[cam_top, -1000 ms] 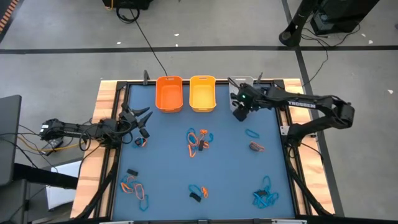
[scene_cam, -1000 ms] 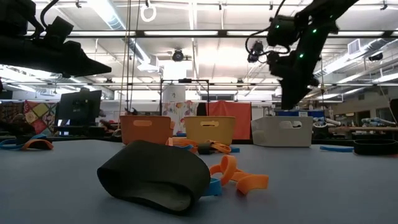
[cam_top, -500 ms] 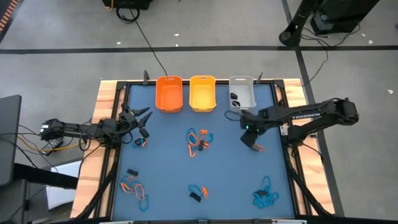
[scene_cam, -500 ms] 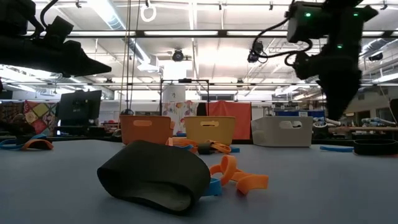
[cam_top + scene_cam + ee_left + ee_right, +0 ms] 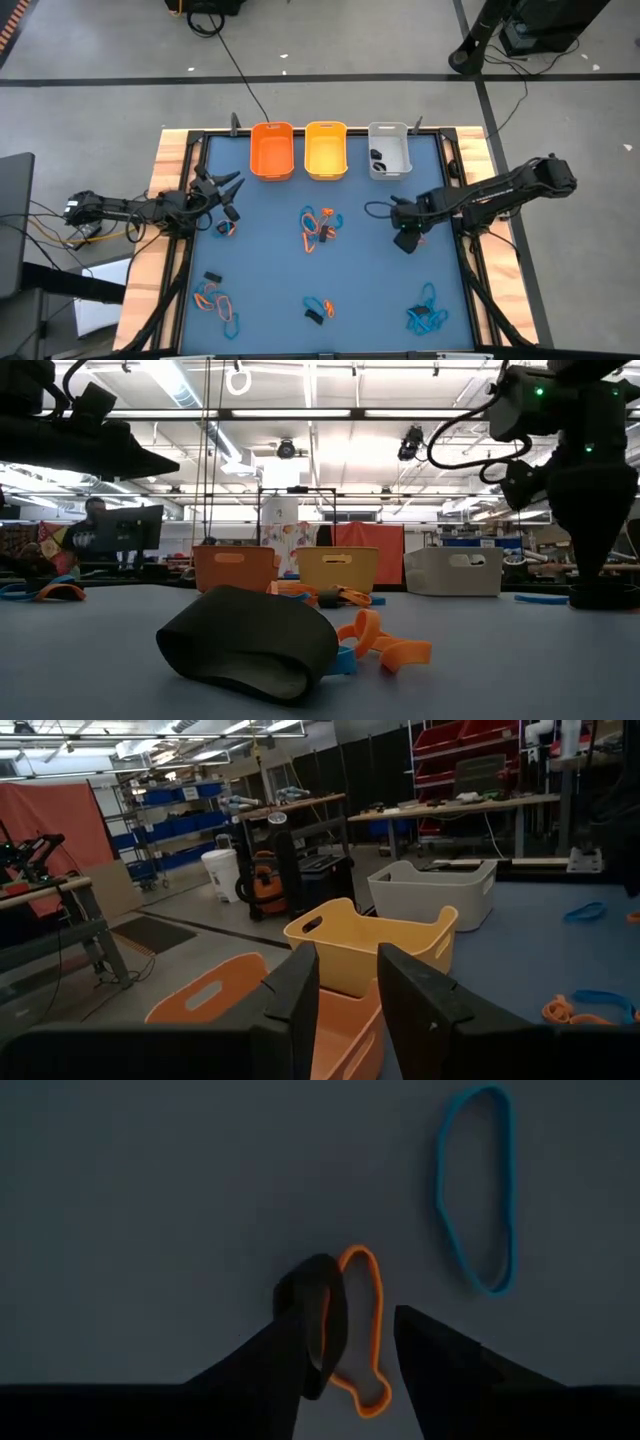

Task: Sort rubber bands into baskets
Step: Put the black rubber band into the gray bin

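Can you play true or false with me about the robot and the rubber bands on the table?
1. Three baskets stand in a row. True: orange basket, yellow basket, grey basket.
2. The grey basket is empty. False: dark bands lie inside.
3. The right tool hangs over an orange band and a black band. True.
4. The left tool holds a blue band. False: it holds nothing, and waits by the table's left edge.
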`<state>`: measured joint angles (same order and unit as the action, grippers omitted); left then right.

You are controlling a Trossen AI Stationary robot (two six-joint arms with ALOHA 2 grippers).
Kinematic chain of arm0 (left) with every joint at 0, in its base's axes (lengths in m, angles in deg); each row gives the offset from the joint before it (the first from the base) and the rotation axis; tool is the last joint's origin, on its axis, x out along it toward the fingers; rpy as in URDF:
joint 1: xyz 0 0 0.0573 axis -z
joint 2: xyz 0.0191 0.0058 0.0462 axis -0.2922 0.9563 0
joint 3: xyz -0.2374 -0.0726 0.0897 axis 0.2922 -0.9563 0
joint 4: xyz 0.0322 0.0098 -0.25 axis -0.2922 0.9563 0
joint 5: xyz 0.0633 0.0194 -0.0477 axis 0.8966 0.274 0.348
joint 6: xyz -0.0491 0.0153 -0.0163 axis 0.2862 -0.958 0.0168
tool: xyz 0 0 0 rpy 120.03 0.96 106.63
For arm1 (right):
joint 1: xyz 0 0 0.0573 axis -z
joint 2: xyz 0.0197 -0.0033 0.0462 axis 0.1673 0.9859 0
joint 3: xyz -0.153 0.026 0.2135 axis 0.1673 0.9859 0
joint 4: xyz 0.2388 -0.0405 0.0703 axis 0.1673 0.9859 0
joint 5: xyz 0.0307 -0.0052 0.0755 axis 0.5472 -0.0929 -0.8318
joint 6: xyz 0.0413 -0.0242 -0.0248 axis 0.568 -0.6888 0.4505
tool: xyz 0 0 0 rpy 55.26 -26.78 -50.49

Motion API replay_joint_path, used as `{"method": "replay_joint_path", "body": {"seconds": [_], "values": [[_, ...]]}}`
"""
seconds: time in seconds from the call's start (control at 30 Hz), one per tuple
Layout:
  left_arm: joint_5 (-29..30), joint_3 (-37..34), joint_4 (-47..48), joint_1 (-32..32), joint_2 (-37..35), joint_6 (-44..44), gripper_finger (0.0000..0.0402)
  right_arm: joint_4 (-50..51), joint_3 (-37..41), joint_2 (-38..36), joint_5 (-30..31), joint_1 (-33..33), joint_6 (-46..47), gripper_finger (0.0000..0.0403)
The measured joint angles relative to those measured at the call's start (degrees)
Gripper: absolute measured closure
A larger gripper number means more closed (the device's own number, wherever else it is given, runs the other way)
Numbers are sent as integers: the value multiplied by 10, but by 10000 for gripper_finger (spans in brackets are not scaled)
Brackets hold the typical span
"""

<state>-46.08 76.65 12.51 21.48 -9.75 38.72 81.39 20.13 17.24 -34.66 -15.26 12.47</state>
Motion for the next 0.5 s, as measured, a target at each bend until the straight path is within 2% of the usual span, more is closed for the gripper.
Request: {"method": "replay_joint_path", "body": {"seconds": [0.13,0.33,0.5], "values": [[0,0,0,0,0,0,291,-15,8,0,5,0,1,250],[0,0,0,0,0,0,291,-71,37,0,-25,0,0,307],[0,0,0,0,0,0,291,-81,48,0,-22,0,1,350]]}}
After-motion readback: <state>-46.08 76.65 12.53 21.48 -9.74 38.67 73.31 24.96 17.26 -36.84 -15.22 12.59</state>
